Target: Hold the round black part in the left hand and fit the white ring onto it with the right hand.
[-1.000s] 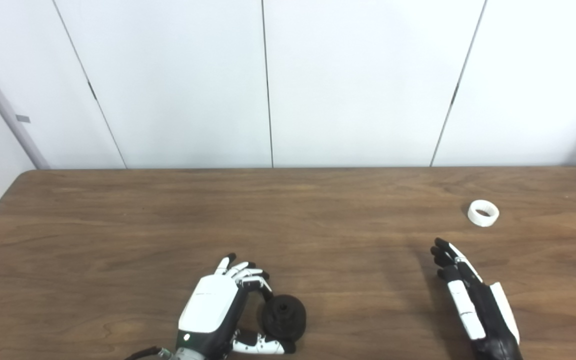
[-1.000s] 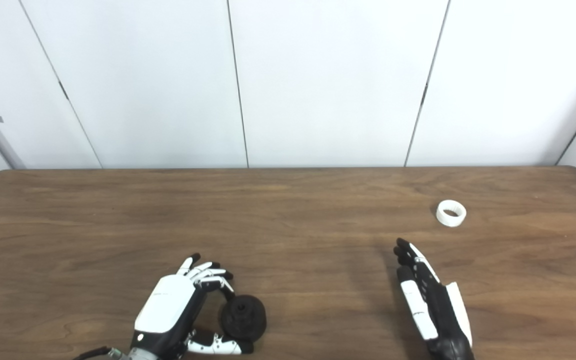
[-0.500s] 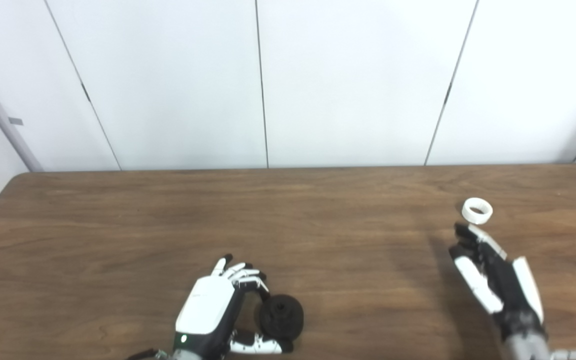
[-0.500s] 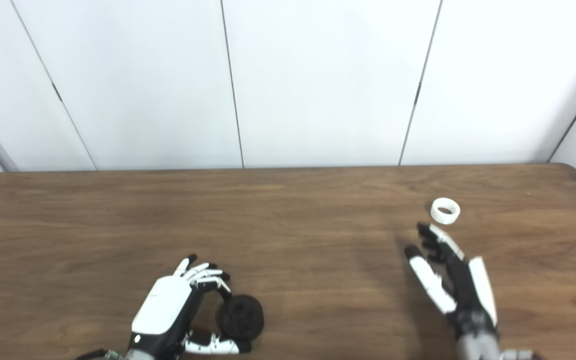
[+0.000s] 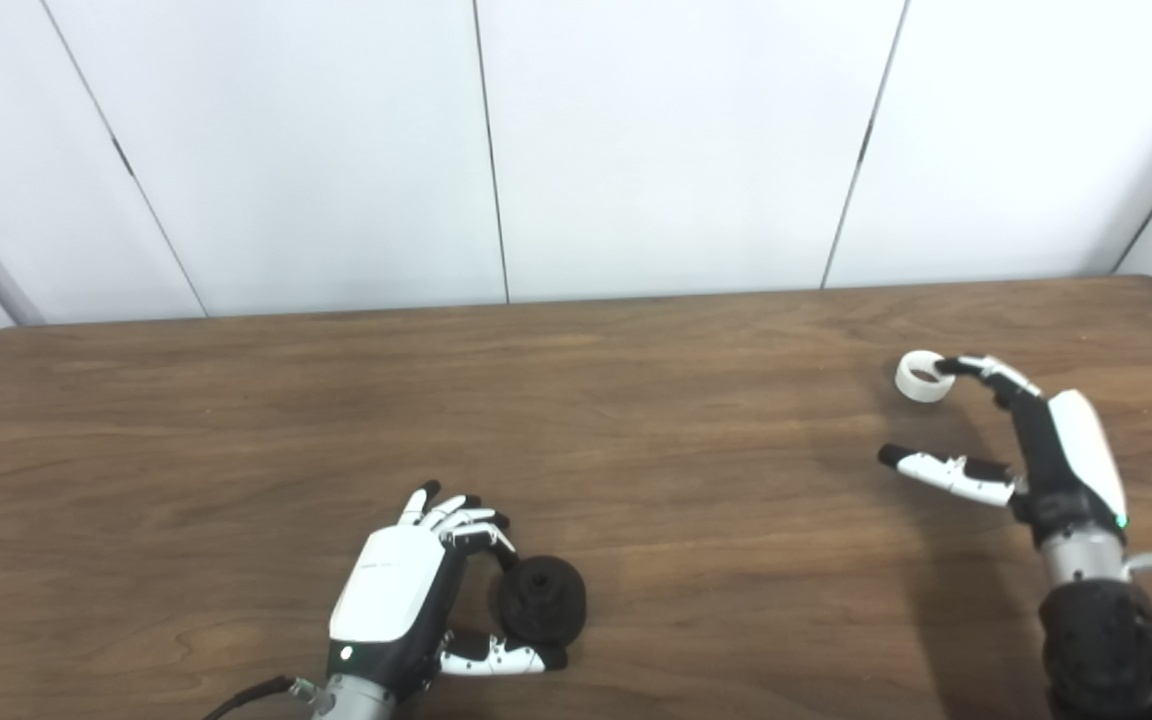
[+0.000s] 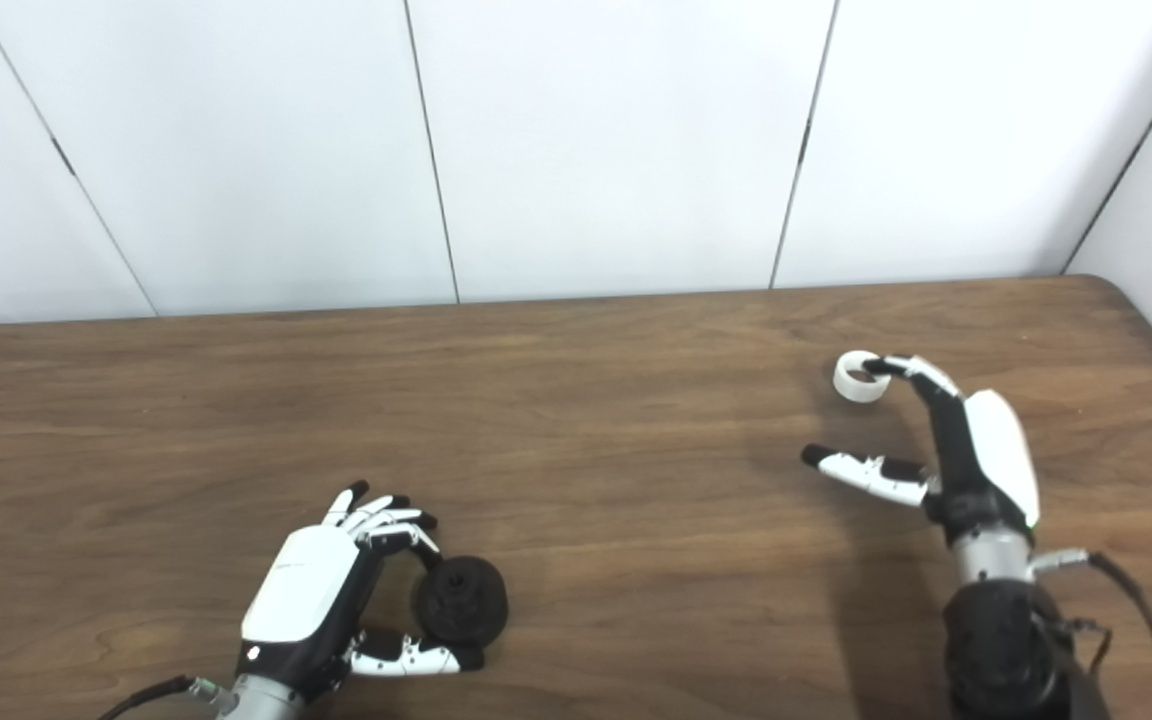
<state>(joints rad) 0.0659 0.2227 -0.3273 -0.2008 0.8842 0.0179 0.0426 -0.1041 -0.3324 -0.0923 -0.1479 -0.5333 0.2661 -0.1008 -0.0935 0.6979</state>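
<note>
Progress looked early: left hand point(image 5: 391, 600) cupped the black part point(image 5: 541, 600) on the table point(image 5: 636, 420), grip unclear; right hand point(image 5: 1026, 440), fingers curled and thumb out, reached the unlifted ring point(image 5: 924, 376); both fitting steps remained.

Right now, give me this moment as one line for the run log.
left hand: cupped around round black part on table | right hand: open, fingertips at white ring, not gripped | fit: not started

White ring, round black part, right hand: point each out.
white ring point(image 5: 924, 377): left eye view, on its near outer wall.
round black part point(image 5: 541, 600): left eye view, on its top face.
right hand point(image 6: 976, 455): right eye view, on the white back shell.
</note>
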